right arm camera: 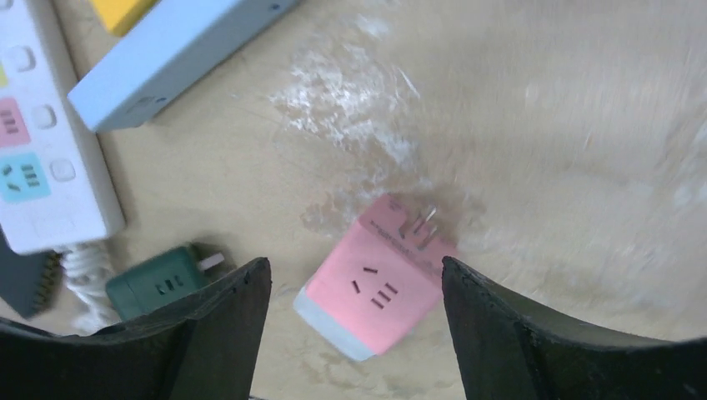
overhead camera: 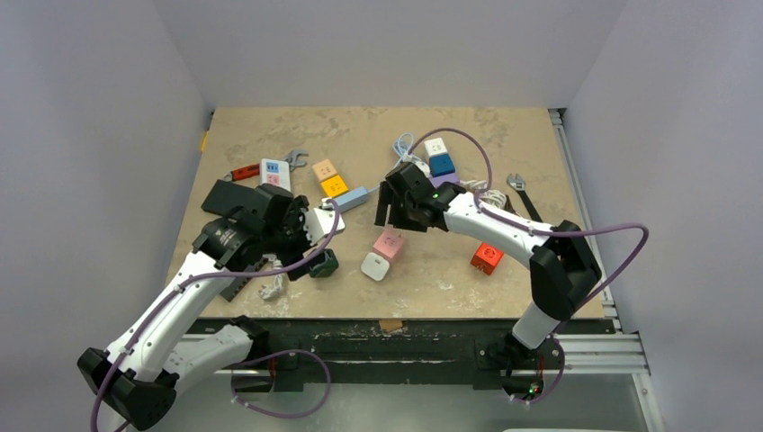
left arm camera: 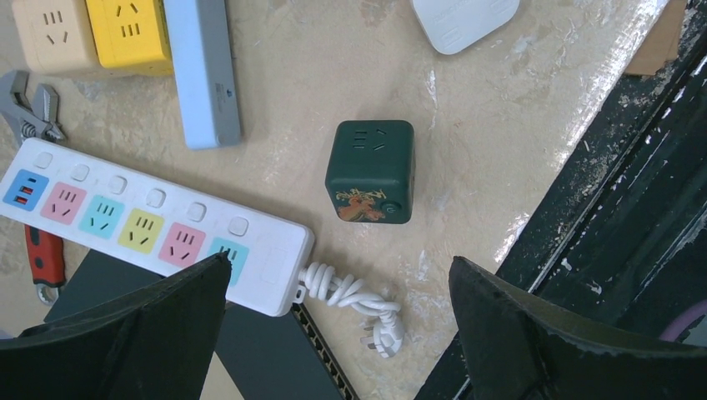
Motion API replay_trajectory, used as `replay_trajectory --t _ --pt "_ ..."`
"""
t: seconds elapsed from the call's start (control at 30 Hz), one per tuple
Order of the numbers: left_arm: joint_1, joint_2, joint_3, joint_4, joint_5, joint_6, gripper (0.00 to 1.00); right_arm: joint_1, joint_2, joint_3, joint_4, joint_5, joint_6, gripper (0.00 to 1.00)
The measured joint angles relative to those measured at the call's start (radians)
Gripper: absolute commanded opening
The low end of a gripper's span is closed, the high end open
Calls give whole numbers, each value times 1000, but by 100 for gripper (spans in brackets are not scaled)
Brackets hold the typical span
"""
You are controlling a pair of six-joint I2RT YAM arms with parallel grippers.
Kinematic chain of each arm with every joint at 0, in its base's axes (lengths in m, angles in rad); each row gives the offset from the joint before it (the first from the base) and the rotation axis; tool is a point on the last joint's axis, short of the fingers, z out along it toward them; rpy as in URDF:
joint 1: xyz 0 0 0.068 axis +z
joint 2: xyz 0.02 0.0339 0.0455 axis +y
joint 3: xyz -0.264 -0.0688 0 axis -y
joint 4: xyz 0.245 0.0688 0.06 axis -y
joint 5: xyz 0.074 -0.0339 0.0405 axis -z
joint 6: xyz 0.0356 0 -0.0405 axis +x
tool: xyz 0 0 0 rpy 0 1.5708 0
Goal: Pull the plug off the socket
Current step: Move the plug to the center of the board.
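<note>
A pink socket cube (overhead camera: 389,243) lies mid-table with its metal prongs bare at the far end and a white cube (overhead camera: 375,266) touching its near end. In the right wrist view the pink cube (right arm camera: 379,287) lies below and between my open right gripper's (right arm camera: 354,267) jaws, with a pale block on its lower end. My right gripper (overhead camera: 390,211) hovers just behind the pink cube, empty. My left gripper (overhead camera: 304,241) is open and empty above a dark green socket cube (left arm camera: 371,171) and the end of a white power strip (left arm camera: 150,221).
The strip's knotted cord and plug (left arm camera: 379,333) lie by the table's front edge (left arm camera: 575,150). There is also a light blue strip (overhead camera: 353,198), yellow (overhead camera: 334,186) and beige (overhead camera: 325,168) cubes, a red cube (overhead camera: 487,258), stacked cubes with cables (overhead camera: 439,157), wrenches (overhead camera: 517,184) and a black box (overhead camera: 229,196).
</note>
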Motion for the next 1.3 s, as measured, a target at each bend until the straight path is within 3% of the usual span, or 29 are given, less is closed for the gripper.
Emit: replay_trajectory --t 0.3,0.47,0.67,0.97,1.3 --pt "1 -35 -5 -1 32 -2 100 -8 -153 -28 96 -180 -1094 78" --pt "6 -59 -5 -6 41 -2 100 -27 -150 -19 60 -303 -1476 77" --pt "34 -110 -2 -19 62 -2 100 -68 -67 -31 2 -378 -1701 76" --pt "52 -107 56 -49 90 -2 100 -61 -74 -157 0 -420 -1865 74" --pt "58 -105 71 -60 92 -2 100 0 -73 -206 168 -422 -1972 74"
